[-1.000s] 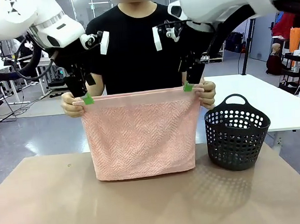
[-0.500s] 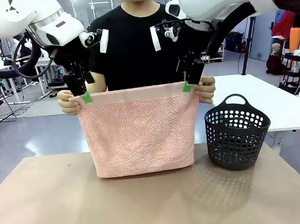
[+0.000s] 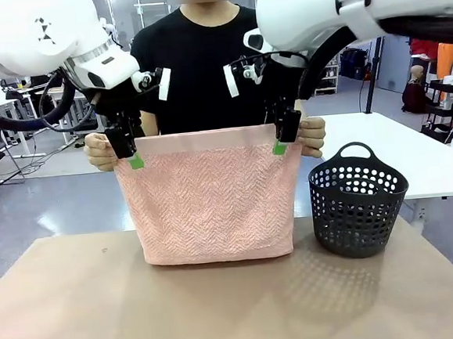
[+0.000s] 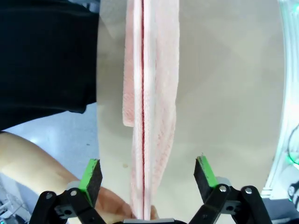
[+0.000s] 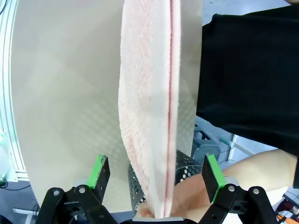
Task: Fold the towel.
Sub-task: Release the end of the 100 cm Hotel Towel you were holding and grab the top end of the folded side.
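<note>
Towel (image 3: 212, 202) hangs doubled from the person's hands (image 3: 99, 150) near the far edge of the desk (image 3: 65, 308); your left claw (image 3: 131, 157) and right claw (image 3: 281, 143) straddle its top corners, spread wide, gripping nothing.

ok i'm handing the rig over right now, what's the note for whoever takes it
Left gripper: open, fingers straddling the top edge of the towel near one corner.
Right gripper: open, straddling it near the other corner.
Towel: held up over the table by the person's hands at both top corners; basket beside it.
Done: both grippers in place, nothing gripped.
Left: close on the towel, take it over, fold it.
</note>
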